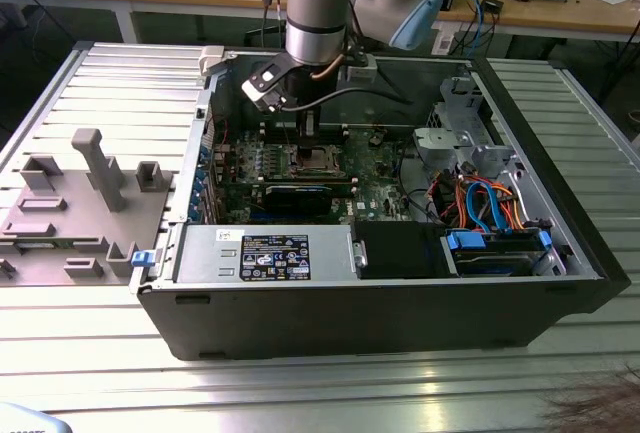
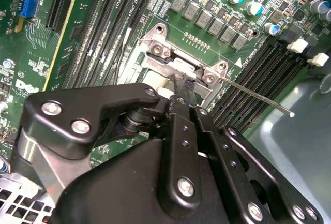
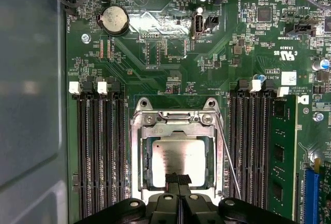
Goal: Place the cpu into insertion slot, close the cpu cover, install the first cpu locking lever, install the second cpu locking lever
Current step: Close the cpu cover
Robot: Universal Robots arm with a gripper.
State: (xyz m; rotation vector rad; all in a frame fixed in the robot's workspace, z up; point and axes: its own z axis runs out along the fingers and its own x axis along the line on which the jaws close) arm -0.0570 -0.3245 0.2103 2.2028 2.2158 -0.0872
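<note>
Arm [image 1: 318,13] hangs straight down into the open case [image 1: 400,323], gripper [image 3: 178,178] pinched shut on nothing, tips at the edge of the cpu cover [image 3: 213,154]. The cpu [image 3: 178,154] sits in the insertion slot [image 3: 135,131] under that cover.

**Arm upright, gripper aimed down, fingers pressed together**

In the exterior view the arm [image 1: 318,3] drops in from above, and its silver and pale blue wrist section stands close to vertical. The black gripper [image 1: 307,135] hangs under it and points straight down. In the first wrist view its two slim fingers [image 3: 173,181] lie side by side, tips meeting along a thin seam. The second wrist view shows broad black linkages narrowing to the same closed tip.
</note>
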